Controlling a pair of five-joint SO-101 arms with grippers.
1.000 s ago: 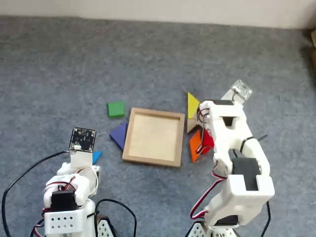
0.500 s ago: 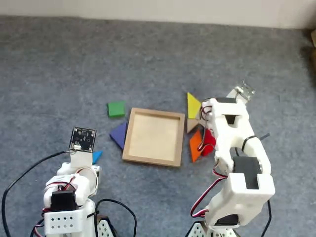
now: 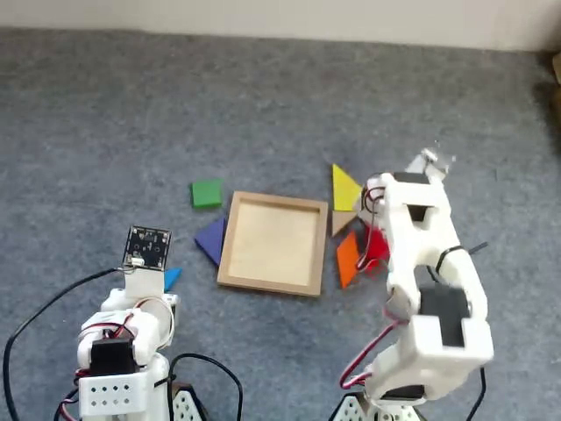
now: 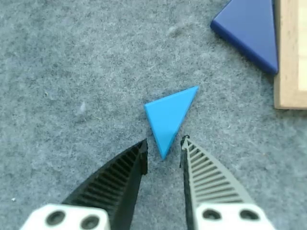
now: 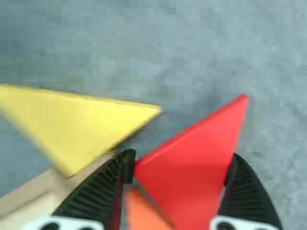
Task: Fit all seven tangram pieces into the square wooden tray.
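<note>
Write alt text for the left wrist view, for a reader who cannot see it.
The left gripper hangs open over grey carpet, its two fingertips on either side of one corner of a light blue triangle lying flat. Beyond it lie a dark blue piece and, right beside that, the edge of the wooden tray.

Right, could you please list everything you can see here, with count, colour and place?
tray: one, pale wood, mid-carpet
square: one, green, off the tray's far left corner
large triangle: one, dark blue, beside the tray's left edge
small triangle: one, light blue, by the left gripper
yellow triangle: one, off the tray's far right corner
tan piece: one, right of tray
orange piece: one, right of tray
red triangle: one, beside orange piece
carpet: grey, underneath
left gripper: open
right gripper: at red triangle
</note>
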